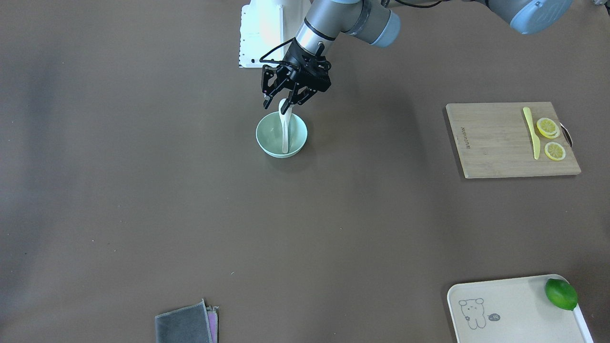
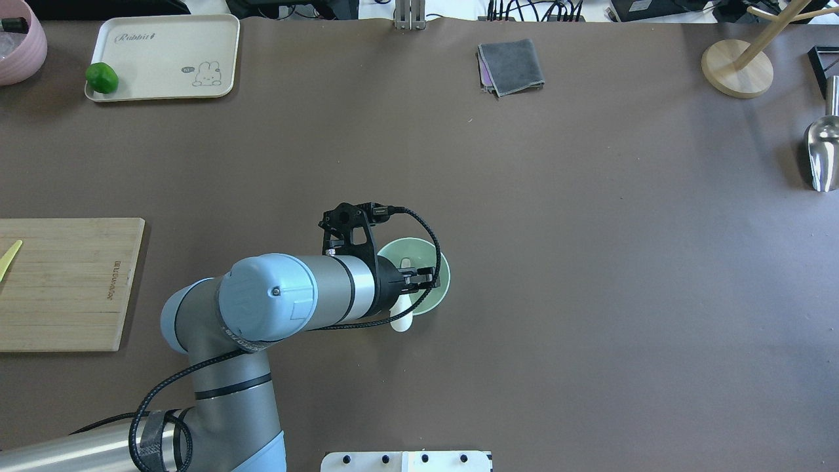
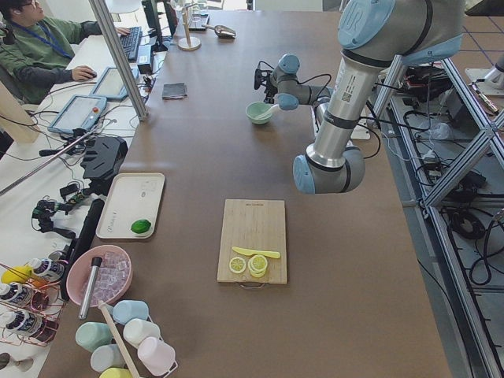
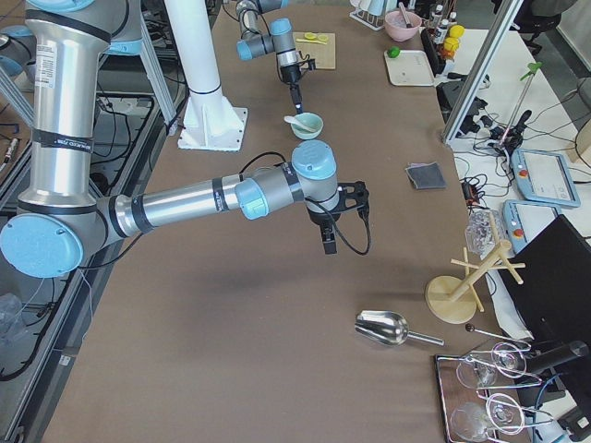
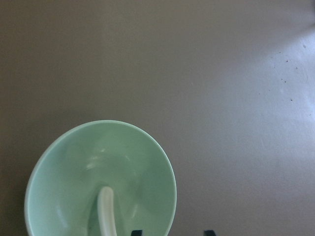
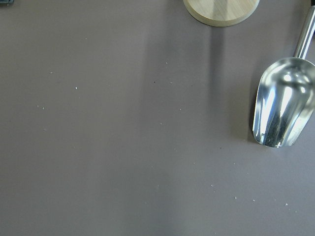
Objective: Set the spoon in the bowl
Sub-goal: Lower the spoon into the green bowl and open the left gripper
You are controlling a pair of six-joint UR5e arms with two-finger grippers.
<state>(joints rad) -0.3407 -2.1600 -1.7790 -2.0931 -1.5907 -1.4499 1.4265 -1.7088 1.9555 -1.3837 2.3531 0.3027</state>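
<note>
The pale mint-green bowl (image 1: 274, 138) stands mid-table. It also shows in the overhead view (image 2: 409, 252) and the left wrist view (image 5: 98, 162). The white spoon (image 1: 285, 136) lies in it, one end down inside (image 5: 106, 211). The other end leans over the rim on the robot's side (image 2: 401, 321). My left gripper (image 1: 280, 104) hovers just above that rim, open. Its fingertips (image 5: 137, 232) stand apart beside the spoon, not on it. My right gripper (image 4: 329, 242) hangs over bare table, far from the bowl. It is open.
A wooden cutting board (image 1: 505, 143) carries a yellow knife (image 1: 533, 131) and lemon slices (image 1: 548, 127). A cream tray (image 1: 514, 309) holds a lime (image 1: 561, 294). A grey cloth (image 1: 186, 326) lies at the far edge. A metal scoop (image 6: 283, 103) and a wooden stand (image 2: 737, 69) are below the right arm.
</note>
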